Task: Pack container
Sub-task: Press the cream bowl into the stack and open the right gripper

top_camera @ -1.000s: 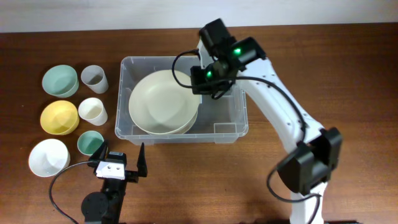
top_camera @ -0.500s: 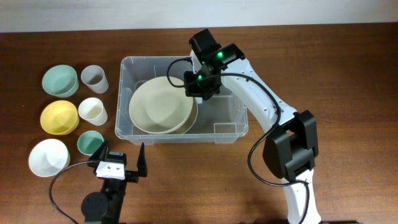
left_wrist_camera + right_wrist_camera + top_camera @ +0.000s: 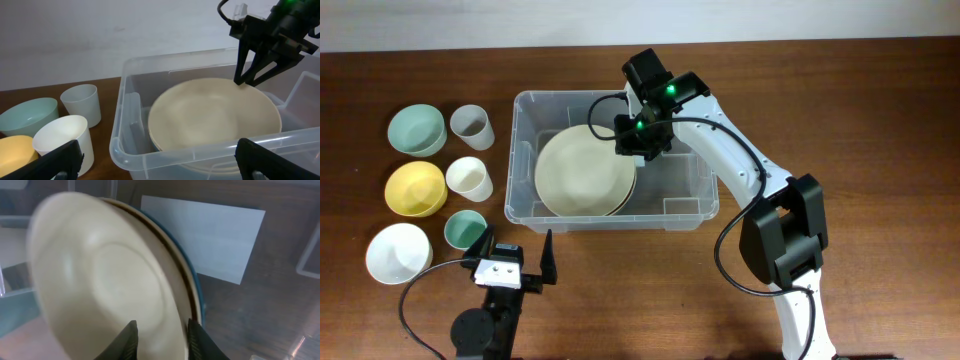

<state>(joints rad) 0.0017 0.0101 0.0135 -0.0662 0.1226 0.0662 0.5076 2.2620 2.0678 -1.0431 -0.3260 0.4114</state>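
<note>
Container (image 3: pixel 560 95), clear glossy plastic, rectangular with rounded corners and a rim, sits mid-table (image 3: pixel 880 120) with a white label (image 3: pixel 220 240) on its bottom. A round, matte cream plate (image 3: pixel 585 172) leans tilted inside. The right gripper (image 3: pixel 163 339) is parted around its rim. Bowls (image 3: pixel 416 188) and cups (image 3: pixel 470 178) stand left. The left gripper (image 3: pixel 518 258) hovers near, spread apart and empty.

Plates (image 3: pixel 582 172) fill container (image 3: pixel 712 190) left and middle; right strip (over label (image 3: pixel 210 240)) free, right gripper (image 3: pixel 633 150) at plates' rim.
</note>
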